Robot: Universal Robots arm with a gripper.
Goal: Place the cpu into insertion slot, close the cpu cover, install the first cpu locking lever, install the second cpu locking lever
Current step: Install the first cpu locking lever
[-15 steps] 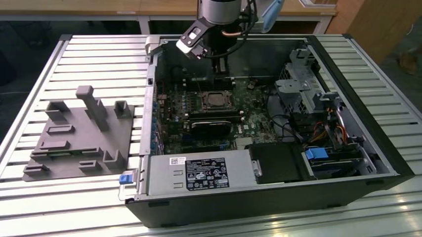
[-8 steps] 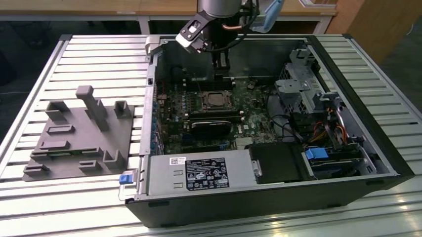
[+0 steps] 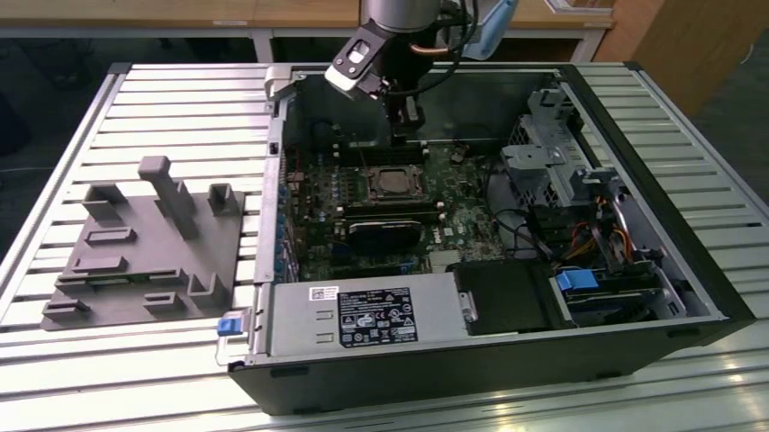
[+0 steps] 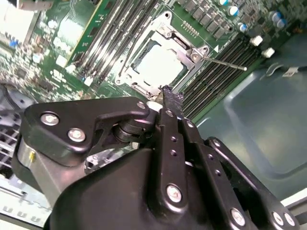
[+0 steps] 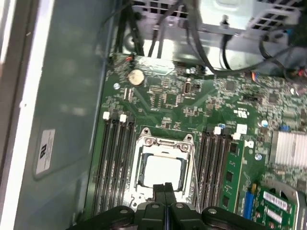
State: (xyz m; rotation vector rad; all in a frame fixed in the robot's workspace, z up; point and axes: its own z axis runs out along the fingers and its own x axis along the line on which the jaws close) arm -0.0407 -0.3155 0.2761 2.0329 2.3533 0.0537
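In both wrist views the pale square cpu [image 5: 163, 171] [image 4: 158, 64] lies in the insertion slot [image 3: 373, 191] on the green motherboard. The silver cpu cover [image 5: 165, 142] [image 4: 165, 31] lies flat around it as a frame. A thin metal locking lever [image 4: 223, 62] sticks out sideways from one socket corner. My gripper [image 5: 165, 187] [image 4: 171, 98] hangs just above the socket's edge. Its black fingers are pressed together with nothing between them. In the exterior view the gripper [image 3: 405, 137] hovers over the back of the open case, just behind the socket.
The open computer case [image 3: 709, 297] lies on a slatted table. A black heatsink block [image 3: 387, 229], a grey power supply [image 3: 360, 317] and a drive cage with cables [image 3: 565, 171] surround the socket. Memory slots [image 5: 115, 163] flank it. A grey fixture rack [image 3: 144, 243] stands at the exterior view's left.
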